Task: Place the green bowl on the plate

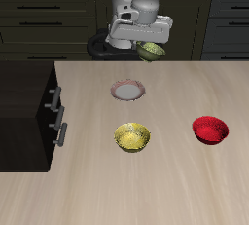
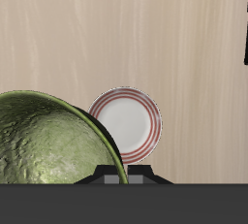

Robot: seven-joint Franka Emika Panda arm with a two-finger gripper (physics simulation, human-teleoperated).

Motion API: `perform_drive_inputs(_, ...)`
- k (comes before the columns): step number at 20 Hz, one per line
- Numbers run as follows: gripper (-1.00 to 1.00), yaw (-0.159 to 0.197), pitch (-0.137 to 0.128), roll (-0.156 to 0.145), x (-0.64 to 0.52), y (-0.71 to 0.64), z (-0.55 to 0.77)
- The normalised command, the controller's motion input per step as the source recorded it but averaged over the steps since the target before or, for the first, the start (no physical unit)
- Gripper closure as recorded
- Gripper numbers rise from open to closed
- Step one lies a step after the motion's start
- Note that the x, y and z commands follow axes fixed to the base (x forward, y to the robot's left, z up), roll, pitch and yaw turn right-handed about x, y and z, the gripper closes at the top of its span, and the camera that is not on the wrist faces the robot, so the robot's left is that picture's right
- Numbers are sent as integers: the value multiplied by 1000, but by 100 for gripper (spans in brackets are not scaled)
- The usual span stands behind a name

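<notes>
While the claw (image 1: 146, 42) grips the green bowl (image 1: 152, 50) by its rim and holds it in the air, the job is transport. The bowl hangs back of the plate (image 1: 128, 91), toward 1 o'clock from it, not yet over it. Bring it toward 7 o'clock til centred, keep it level, lower slow, release only w/ base on plate. Yellow bowl (image 1: 132, 137) and red bowl (image 1: 209, 130) sit well apart on the tabletop (image 1: 185, 185), no obstacle.

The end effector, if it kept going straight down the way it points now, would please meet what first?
Probably the plate, or bare table just beside it; depth is unclear. The end effector carries the green bowl, which would touch first.
</notes>
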Motion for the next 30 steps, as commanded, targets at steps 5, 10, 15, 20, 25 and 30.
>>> perform_drive_inputs(5, 100, 3, 37, 1, 75, 0, -237)
perform_drive_inputs(10, 100, -5, 7, -9, -25, -10, -73)
perform_drive_inputs(15, 100, 0, 16, -13, 16, -75, -99)
perform_drive_inputs(20, 100, -4, 6, -6, -39, -52, -36)
perform_drive_inputs(25, 100, 9, 12, -25, -36, -113, -105)
perform_drive_inputs(30, 100, -8, 16, -2, 12, -26, -116)
